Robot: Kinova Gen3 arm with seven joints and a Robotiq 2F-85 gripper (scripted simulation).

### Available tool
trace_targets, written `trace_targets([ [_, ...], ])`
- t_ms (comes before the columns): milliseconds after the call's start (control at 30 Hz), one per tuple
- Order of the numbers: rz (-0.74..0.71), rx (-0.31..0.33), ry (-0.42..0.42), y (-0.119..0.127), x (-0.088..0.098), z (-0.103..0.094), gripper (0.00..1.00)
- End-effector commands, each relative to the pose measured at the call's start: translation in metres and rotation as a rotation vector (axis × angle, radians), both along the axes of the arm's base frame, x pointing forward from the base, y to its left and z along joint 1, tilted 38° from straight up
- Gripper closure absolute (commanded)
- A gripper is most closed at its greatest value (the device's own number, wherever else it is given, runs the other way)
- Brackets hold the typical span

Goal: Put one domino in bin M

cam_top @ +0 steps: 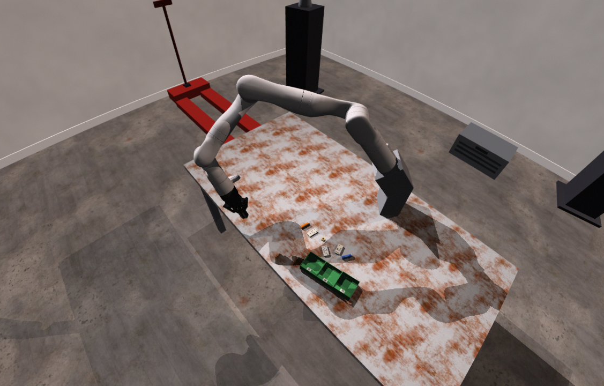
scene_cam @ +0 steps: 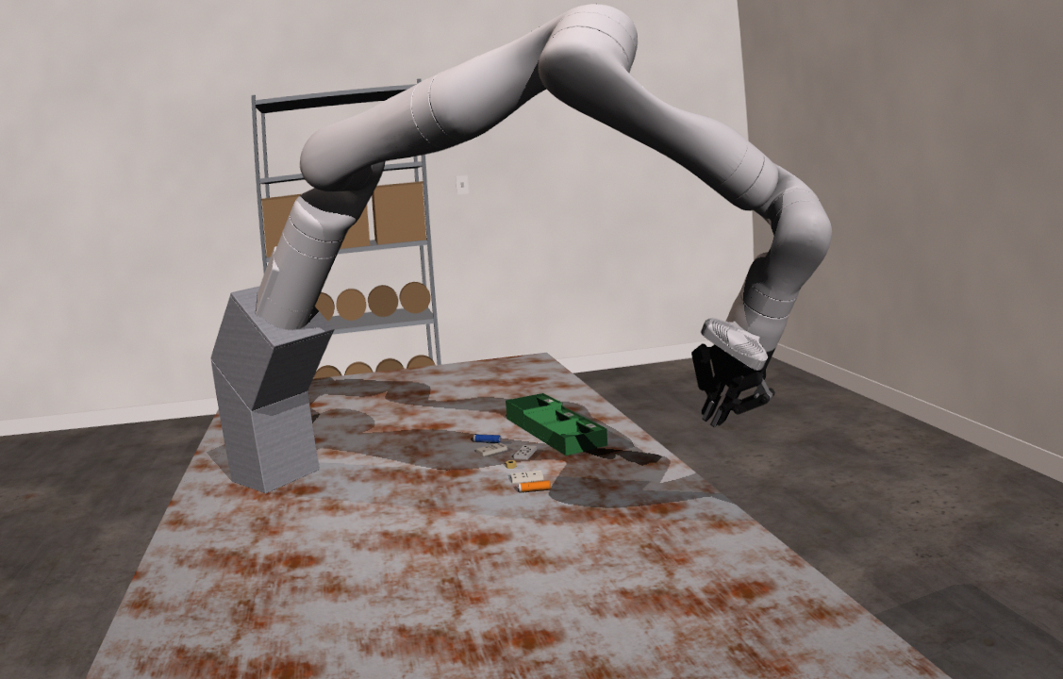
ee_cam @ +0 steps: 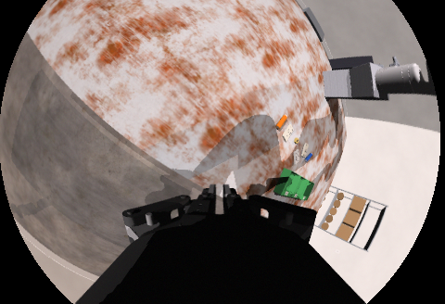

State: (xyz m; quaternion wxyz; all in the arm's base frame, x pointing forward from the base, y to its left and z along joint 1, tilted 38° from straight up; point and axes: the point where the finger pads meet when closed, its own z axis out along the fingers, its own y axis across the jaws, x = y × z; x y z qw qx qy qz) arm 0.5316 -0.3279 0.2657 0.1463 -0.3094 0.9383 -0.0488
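Observation:
Three pale dominoes [cam_top: 312, 232] [cam_top: 325, 250] [cam_top: 338, 249] lie flat on the rust-stained table [cam_top: 294, 158] [scene_cam: 434, 582] [ee_cam: 155, 39], just behind a green three-compartment bin [cam_top: 324, 284] [scene_cam: 579, 440] [ee_cam: 296, 185]. In the exterior view the dominoes [scene_cam: 523, 476] [scene_cam: 524, 453] [scene_cam: 490, 450] lie in front of the bin. I cannot read the bin's marks. My gripper [cam_top: 243, 212] [scene_cam: 716, 418] [ee_cam: 219, 192] is shut with nothing between its fingers. It hangs tilted in the air near the table's long edge, well away from the dominoes and the bin.
An orange cylinder [cam_top: 305, 225] [scene_cam: 534, 486], a blue cylinder [cam_top: 347, 257] [scene_cam: 485, 438] and a small yellow nut [cam_top: 323, 238] [scene_cam: 510, 463] lie among the dominoes. The arm's grey base [cam_top: 393, 192] [scene_cam: 265, 405] stands on the table behind them.

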Motion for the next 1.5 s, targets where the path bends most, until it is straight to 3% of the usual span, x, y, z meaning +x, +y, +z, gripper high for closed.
trace_targets([
  [0,-0.009,0.010,0.017,0.021,0.006,-0.001,0.91],
  [67,-0.009,0.010,0.017,0.034,0.007,-0.004,0.91],
  [167,-0.009,0.010,0.017,0.034,0.008,-0.004,0.91],
  [600,-0.132,0.064,0.097,0.114,0.007,-0.023,0.91],
  [733,-0.132,0.064,0.097,0.116,0.007,-0.023,0.91],
  [833,-0.176,0.077,0.122,0.141,0.004,-0.028,0.91],
  [900,-0.176,0.077,0.122,0.142,0.003,-0.029,0.91],
  [1000,-0.222,0.087,0.147,0.166,-0.001,-0.034,0.91],
  [1067,-0.222,0.087,0.147,0.167,-0.001,-0.034,0.91],
  [1167,-0.269,0.095,0.171,0.191,-0.008,-0.039,0.91],
  [1300,-0.314,0.100,0.192,0.199,-0.010,-0.040,0.91],
  [1467,-0.367,0.104,0.214,0.229,-0.021,-0.046,0.91],
])
